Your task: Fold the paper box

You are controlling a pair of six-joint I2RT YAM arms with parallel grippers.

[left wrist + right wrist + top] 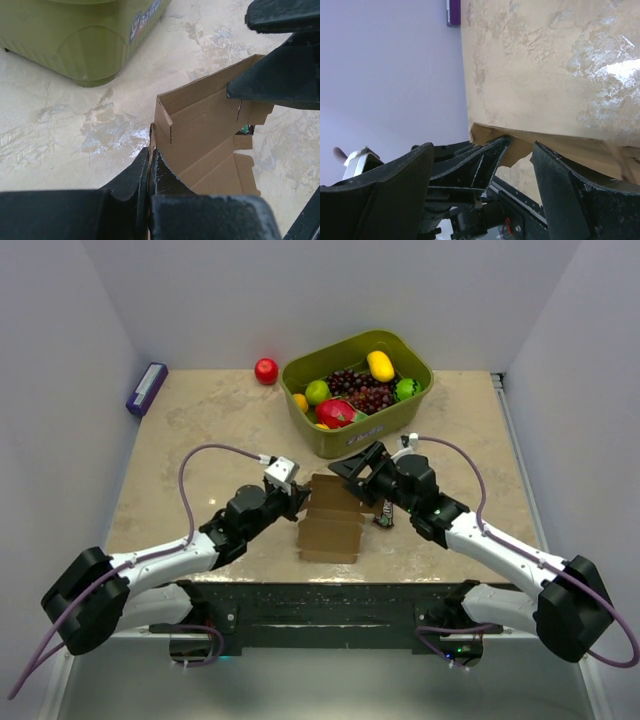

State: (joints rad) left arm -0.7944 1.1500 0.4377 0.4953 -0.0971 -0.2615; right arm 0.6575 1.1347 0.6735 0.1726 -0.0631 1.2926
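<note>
While the left gripper (151, 150) pinches one corner of the paper box (205, 135), the brown sheet lies part-folded on the table (200, 430) between both arms. The right gripper (357, 464) is spread wide at its far edge, and the green bin (345, 443) stands beyond.

White arms (170, 560), black joints (245, 510), purple cables (215, 448), black left tool (150, 160), black right tool (521, 146)

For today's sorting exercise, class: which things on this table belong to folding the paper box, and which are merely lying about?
Job in hand: paper box; left gripper, shut on its edge; right gripper, open.
Lying about: green fruit bin; red apple; purple box.
</note>
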